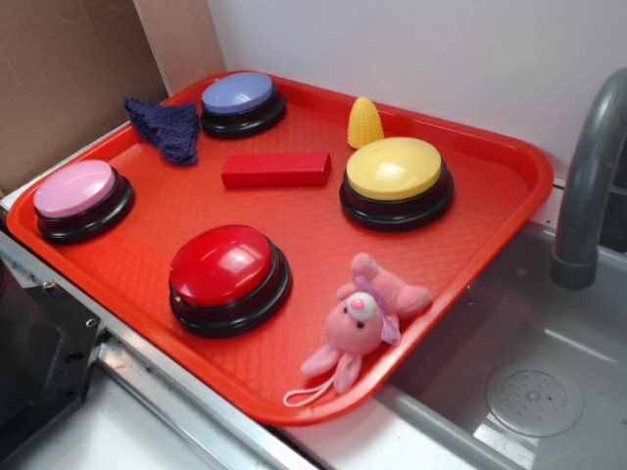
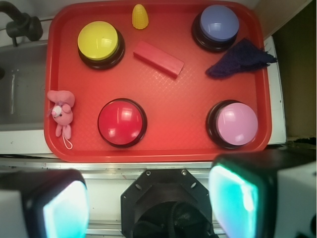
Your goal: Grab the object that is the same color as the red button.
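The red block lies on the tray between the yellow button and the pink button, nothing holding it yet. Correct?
Not quite. The red block lies between the yellow button and the blue-purple button, as the wrist view shows; the pink button sits nearer the claw. It does lie untouched on the tray.

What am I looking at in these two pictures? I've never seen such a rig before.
A small robot arm works over a red tray beside a sink. The exterior picture views the tray from the side; the wrist picture looks straight down from a camera on the arm, so the gripper fills its lower edge, fingers apart, holding nothing. On the tray: a red button, yellow button, pink button, blue-purple button, a flat red block, a dark cloth, a toy corn and a pink plush.
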`<state>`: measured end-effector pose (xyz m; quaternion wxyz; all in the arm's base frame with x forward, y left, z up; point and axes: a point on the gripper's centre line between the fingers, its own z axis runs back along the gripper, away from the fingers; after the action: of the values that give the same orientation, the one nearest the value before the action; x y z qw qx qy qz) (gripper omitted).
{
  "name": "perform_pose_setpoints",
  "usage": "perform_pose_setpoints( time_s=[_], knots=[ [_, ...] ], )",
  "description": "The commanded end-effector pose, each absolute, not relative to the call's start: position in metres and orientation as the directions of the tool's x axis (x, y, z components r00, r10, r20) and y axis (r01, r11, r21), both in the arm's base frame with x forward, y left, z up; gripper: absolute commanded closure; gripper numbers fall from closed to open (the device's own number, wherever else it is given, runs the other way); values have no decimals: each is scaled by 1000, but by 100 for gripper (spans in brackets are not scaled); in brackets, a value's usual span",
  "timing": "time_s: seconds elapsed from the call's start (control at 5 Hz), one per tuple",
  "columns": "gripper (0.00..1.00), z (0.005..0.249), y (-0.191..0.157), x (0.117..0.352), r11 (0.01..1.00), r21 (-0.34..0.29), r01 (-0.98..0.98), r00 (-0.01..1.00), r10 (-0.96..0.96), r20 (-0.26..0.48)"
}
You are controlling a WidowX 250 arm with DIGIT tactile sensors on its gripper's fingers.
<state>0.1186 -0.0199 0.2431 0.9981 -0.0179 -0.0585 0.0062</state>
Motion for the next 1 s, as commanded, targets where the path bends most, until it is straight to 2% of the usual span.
perform_pose_setpoints(
  time_s=[0.0,0.2,0.4,0.6,0.8],
  knots=[
    [0,243,-20,119,999,-37,-10,993,14,117],
    [0,240,-13,154,991,28,130,965,-133,224],
    [0,233,-8,188,957,137,256,913,-286,291],
    [0,218,-2,216,892,171,418,844,-451,290],
    [0,180,3,250,757,201,622,727,-654,210]
  ],
)
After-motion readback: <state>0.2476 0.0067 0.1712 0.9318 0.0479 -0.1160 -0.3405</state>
